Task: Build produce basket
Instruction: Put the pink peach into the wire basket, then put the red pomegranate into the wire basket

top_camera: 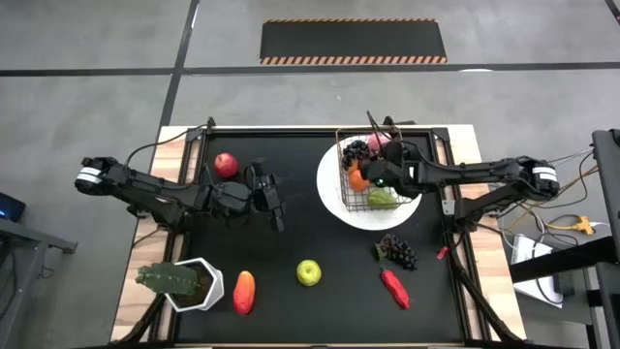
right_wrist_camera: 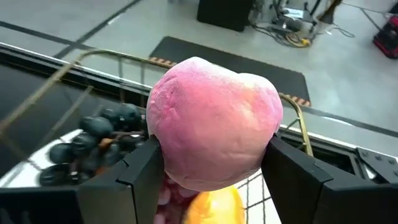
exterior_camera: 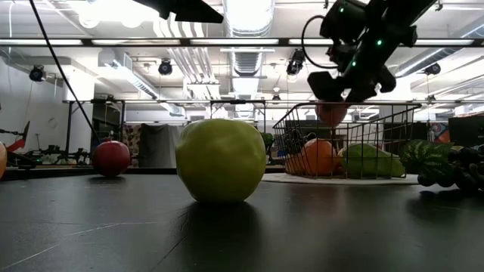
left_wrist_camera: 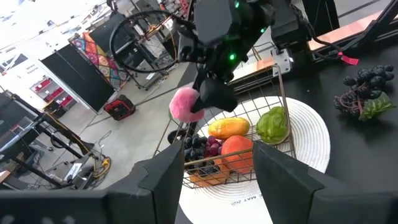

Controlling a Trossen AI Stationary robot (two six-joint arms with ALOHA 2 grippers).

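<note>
The black surface point(top_camera: 320, 242) carries a round white plate point(top_camera: 334, 199), and on it stands the square wire-mesh basket point(top_camera: 344, 184), already holding dark grapes point(top_camera: 356, 150), an orange point(top_camera: 358, 179), a yellow mango point(left_wrist_camera: 228, 128) and a green pepper point(top_camera: 382, 197). The right gripper point(top_camera: 385, 174) hangs over the basket, its jaws clenched on a pink peach point(right_wrist_camera: 214, 130). The left gripper point(top_camera: 276, 204) waits mid-surface, jaws released. Loose lie a red apple point(top_camera: 226, 164), green apple point(top_camera: 308, 272) and purple grapes point(top_camera: 396, 251).
</note>
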